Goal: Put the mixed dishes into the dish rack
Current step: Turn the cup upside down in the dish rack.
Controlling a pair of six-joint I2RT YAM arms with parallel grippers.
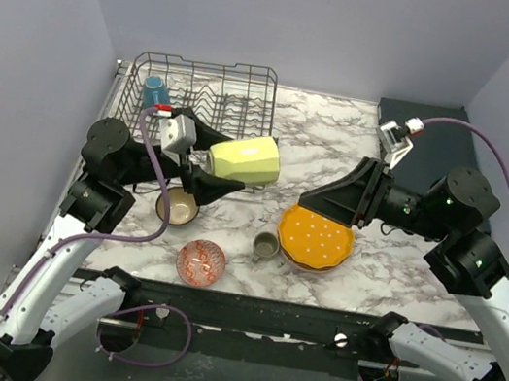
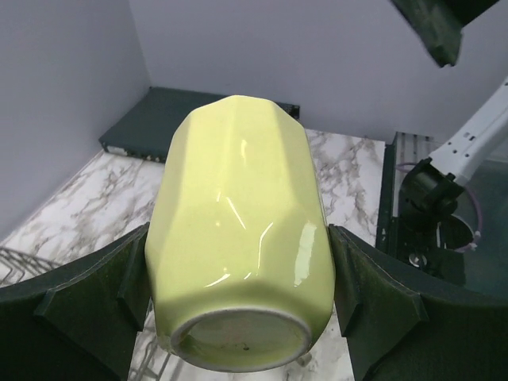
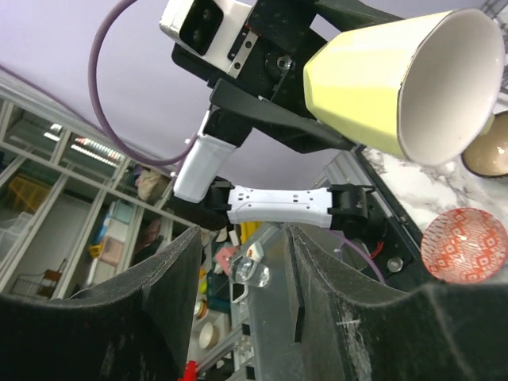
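Left end effector (image 1: 237,161): pinching yellow-green faceted ceramic mug (image 1: 244,159), sideways.
Mug position: aloft at near right corner of grey wire dish rack (image 1: 205,78).
Right end effector (image 3: 242,262): spread, empty, near orange dotted plate (image 1: 315,238).

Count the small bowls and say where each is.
2. The brown bowl sits in front of the dish rack; the red-patterned bowl lies nearer the front edge, left of the grey cup. Another may be hidden behind the arms.

Lab, plain-walled booth (image 1: 294,20), cluttered shelves (image 3: 48,198)
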